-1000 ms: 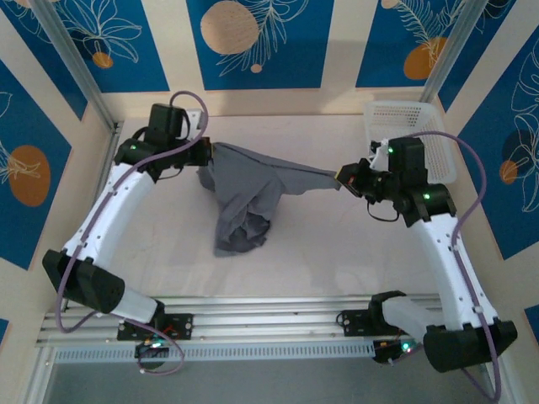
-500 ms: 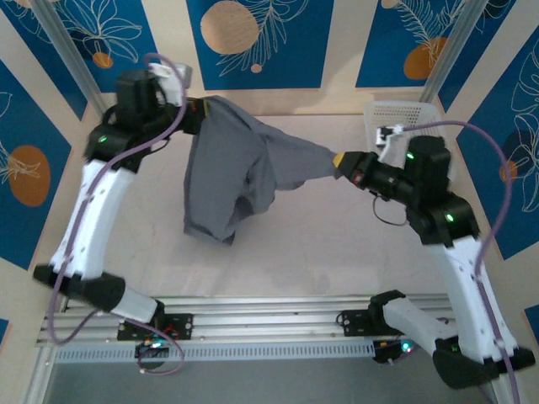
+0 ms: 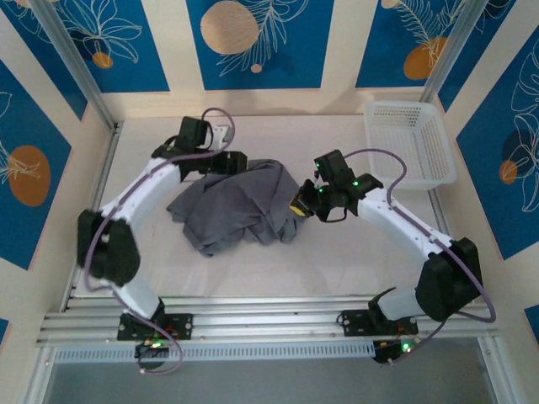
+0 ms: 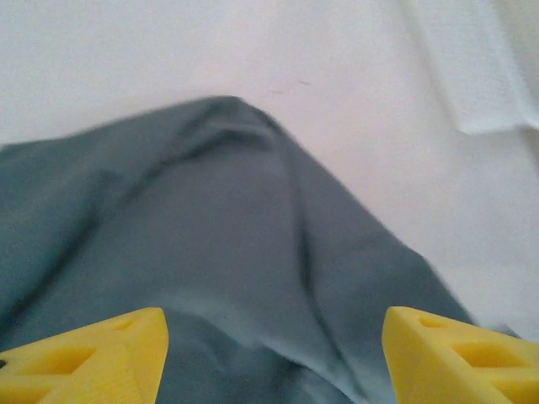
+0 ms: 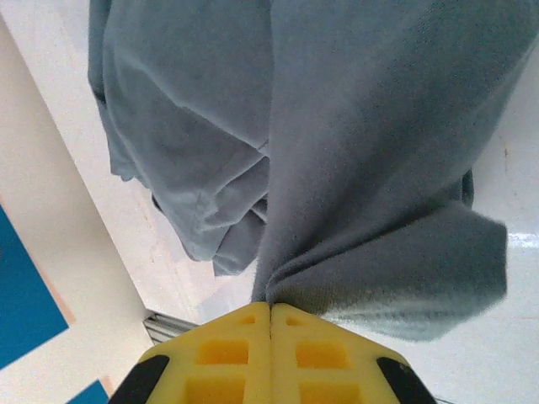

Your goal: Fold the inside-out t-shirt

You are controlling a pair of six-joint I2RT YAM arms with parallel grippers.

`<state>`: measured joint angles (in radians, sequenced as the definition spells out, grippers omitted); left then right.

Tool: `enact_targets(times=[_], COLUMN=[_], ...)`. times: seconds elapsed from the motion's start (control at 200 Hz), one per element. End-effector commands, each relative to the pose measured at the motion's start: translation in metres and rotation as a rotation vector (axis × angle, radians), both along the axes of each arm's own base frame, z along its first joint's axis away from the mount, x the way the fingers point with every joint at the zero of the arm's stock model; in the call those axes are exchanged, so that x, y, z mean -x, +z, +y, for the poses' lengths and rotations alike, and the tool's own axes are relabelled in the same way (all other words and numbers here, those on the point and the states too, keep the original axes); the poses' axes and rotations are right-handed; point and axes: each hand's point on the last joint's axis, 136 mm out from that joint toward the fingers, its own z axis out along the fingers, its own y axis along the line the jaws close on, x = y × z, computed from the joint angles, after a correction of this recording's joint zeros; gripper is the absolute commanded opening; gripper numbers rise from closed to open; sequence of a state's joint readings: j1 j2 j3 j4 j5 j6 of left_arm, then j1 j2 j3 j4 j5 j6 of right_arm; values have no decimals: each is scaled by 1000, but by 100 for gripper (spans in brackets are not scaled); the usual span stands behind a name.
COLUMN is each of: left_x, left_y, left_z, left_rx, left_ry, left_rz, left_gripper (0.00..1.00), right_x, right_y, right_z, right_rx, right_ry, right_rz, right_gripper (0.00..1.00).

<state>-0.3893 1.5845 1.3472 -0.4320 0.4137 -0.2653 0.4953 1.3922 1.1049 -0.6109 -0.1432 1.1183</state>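
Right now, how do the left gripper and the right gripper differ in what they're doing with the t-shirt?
The left gripper stands wide open, holding nothing; the right gripper is shut on a fold of the t-shirt. The left gripper is at the cloth's far edge, the right gripper at its right edge. Both have yellow fingers.

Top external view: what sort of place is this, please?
Probably a robot test cell: a white left arm and white right arm are mounted on a silver aluminium rail, blue leaf-printed wall panels enclose the white table, and a crumpled slate-grey cotton t-shirt lies there.
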Motion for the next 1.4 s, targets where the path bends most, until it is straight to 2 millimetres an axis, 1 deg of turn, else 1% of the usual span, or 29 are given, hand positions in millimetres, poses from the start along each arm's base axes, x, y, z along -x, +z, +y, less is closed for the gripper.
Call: enact_targets(times=[0.0,0.055,0.125,0.205,0.265,0.29,0.345,0.395,0.435,0.47,0.565,0.6,0.64,0.68,0.69,0.7,0.72,0.725,0.735,0.745,0.765,0.84,0.995,1.105,1.16,1.22,1.275,1.355,1.395], left_x=[69,98,121,125,118,111,94,73,63,58,57,57,55,51,51,50,48,47,46,46,45,42,34,30,31,33,36,49,56], left_y=[16,-5,-28,-52,-75,-85,-109,-128,-141,-150,-167,-174,-181,-186,-188,-189,-190,-191,-191,-192,-192,-190,-179,-171,-168,-165,-160,-147,-137], left_z=[-51,-66,-80,-87,-86,-84,-70,-47,-30,-19,-5,3,17,30,33,35,40,41,43,45,49,56,67,68,66,56,38,1,-14], left_rx=[119,100,91,46,-44,-97,-239,-396,-492,-555,-674,-738,-827,-910,-928,-943,-966,-968,-976,-981,-990,-975,-887,-826,-809,-758,-670,-477,-387], left_ry=[-262,-355,-430,-443,-417,-396,-315,-186,-120,-94,-127,-132,-115,-92,-84,-77,-62,-56,-49,-41,-24,13,79,84,78,32,-24,-158,-208], left_rz=[-111,-133,-150,-157,-138,-129,-94,-58,-18,6,7,19,38,51,55,57,63,64,67,71,75,82,87,87,83,75,58,1,-32], left_gripper=[75,82,85,89,91,91,91,93,96,96,94,92,87,76,71,67,53,42,32,19,0,0,0,0,0,0,0,15,25], right_x=[-12,-15,-17,-19,-20,-21,-23,-25,-25,-24,-23,-23,-23,-23,-23,-23,-23,-22,-22,-22,-22,-19,-9,-2,0,0,-3,-9,-11], right_y=[12,15,18,22,25,25,26,27,26,24,18,16,14,13,12,11,11,11,11,10,10,5,-8,-15,-16,-13,-9,-7,-9], right_z=[-1,-1,1,-1,-8,-12,-22,-33,-40,-46,-62,-67,-71,-75,-76,-76,-78,-79,-80,-81,-82,-92,-113,-125,-128,-126,-120,-102,-92], right_rx=[-21,-42,-78,-94,-89,-82,-80,-83,-84,-87,-99,-106,-115,-117,-116,-115,-113,-112,-111,-109,-106,-82,-69,-85,-98,-111,-130,-166,-177], right_ry=[-69,-70,-60,-64,-85,-103,-142,-179,-203,-223,-273,-288,-298,-307,-310,-311,-316,-316,-318,-322,-322,-340,-386,-421,-433,-425,-398,-336,-296], right_rz=[-11,-9,2,11,7,10,3,2,11,23,56,63,69,72,75,78,78,79,79,81,81,93,123,126,124,102,70,49,50], right_gripper=[0,0,0,0,0,0,0,0,1,1,0,0,0,0,0,0,0,0,0,0,0,0,0,0,0,0,0,0,0])
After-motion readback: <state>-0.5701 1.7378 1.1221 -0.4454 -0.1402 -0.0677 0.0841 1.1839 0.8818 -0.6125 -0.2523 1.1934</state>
